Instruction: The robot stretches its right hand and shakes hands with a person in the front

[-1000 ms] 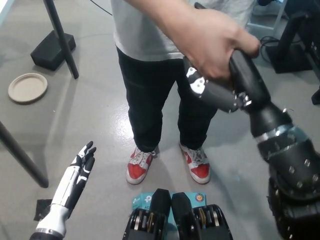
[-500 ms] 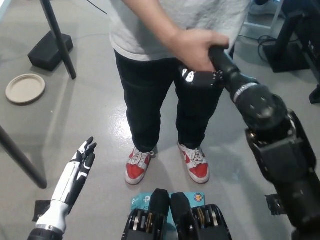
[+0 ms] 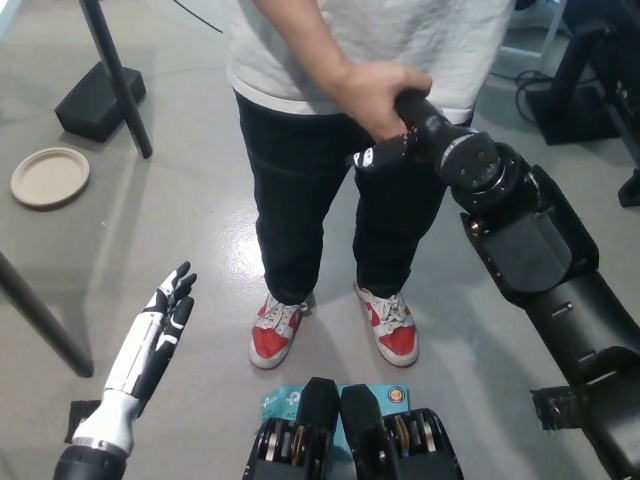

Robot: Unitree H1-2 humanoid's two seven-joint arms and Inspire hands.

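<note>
A person (image 3: 330,150) in a grey shirt, black trousers and red-and-white shoes stands straight in front of me. Their hand (image 3: 375,95) is wrapped around my black right hand (image 3: 400,135), which is stretched forward at their waist height and open in the person's hand. Most of my right hand's fingers are hidden under the person's grip. My white left hand (image 3: 160,330) rests at the lower left, fingers straight and apart, holding nothing.
A round beige plate (image 3: 50,177) lies on the floor at the left. A black stand leg (image 3: 115,75) and black box (image 3: 95,100) are at the upper left. Dark equipment (image 3: 590,70) stands at the upper right.
My right arm has dropped and swung in, so the clasped hands moved from high on the right down to the person's waist. The left hand stayed put.
</note>
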